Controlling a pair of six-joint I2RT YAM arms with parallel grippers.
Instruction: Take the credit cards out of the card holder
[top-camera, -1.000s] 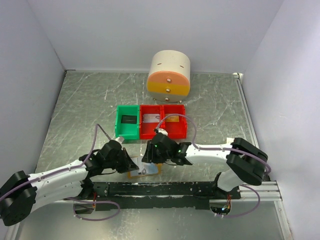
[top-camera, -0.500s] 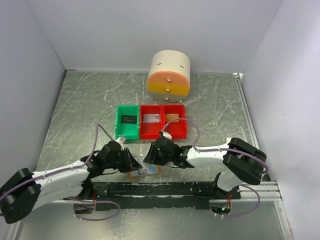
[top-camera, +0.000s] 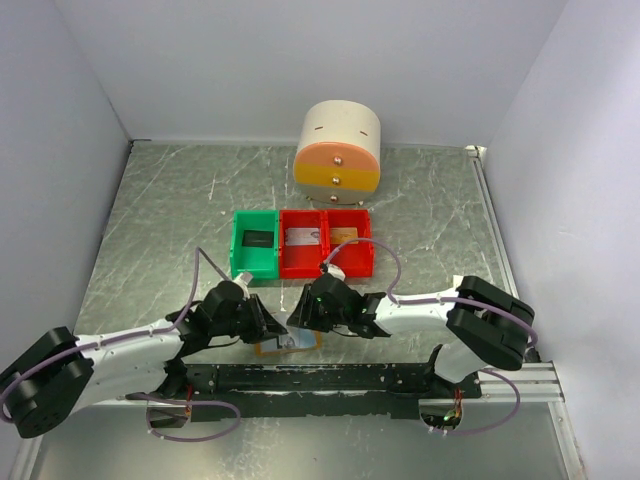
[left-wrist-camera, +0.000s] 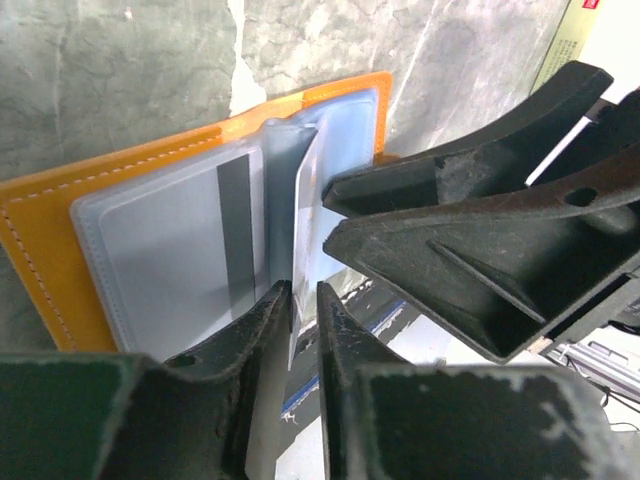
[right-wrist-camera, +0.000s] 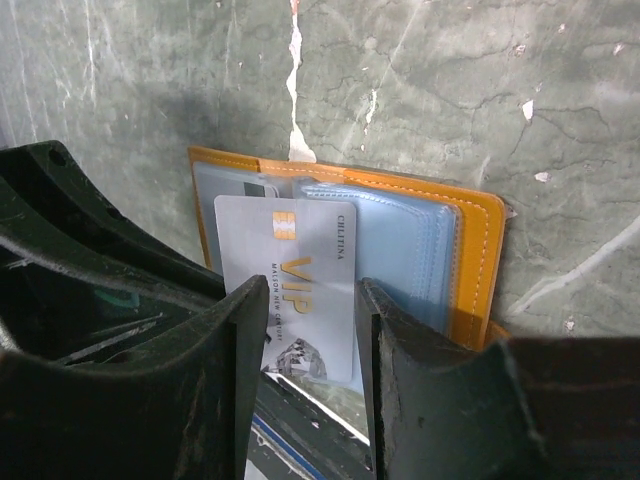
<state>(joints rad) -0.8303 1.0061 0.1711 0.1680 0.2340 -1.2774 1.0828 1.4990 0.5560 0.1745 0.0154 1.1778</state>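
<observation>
- At the near edge of the tabletop (top-camera: 160, 220), about midway along it, the card holder (left-wrist-camera: 45, 250) lies open with its pale blue pockets facing up, between the two pincers.
- A silver VIP card (right-wrist-camera: 300, 290) rises out of a pocket near the fold, tilted up toward the arms.
- The right pincer (right-wrist-camera: 310, 285) is part open over this card, its fingers not against the long edges. As far as the wrist view shows, it is not yet closed on the card.
- The left pincer (left-wrist-camera: 303, 295) stands astride the card's edge with a gap wider than the card is thick, so I judge it open and not pinching.
- A grey striped card (left-wrist-camera: 190, 250) lies tucked in the neighbouring pocket.
- The step in hand is drawing the first card clear. The left arm should pull along the pocket's line while the right pins the holder, which may otherwise lift with the card. The striped card comes after that.
- Farther off stand a green bin (top-camera: 240, 262) and two red bins (top-camera: 300, 270), their contents too small to name.
- A round drawer unit (top-camera: 338, 150) sits at the far edge.
</observation>
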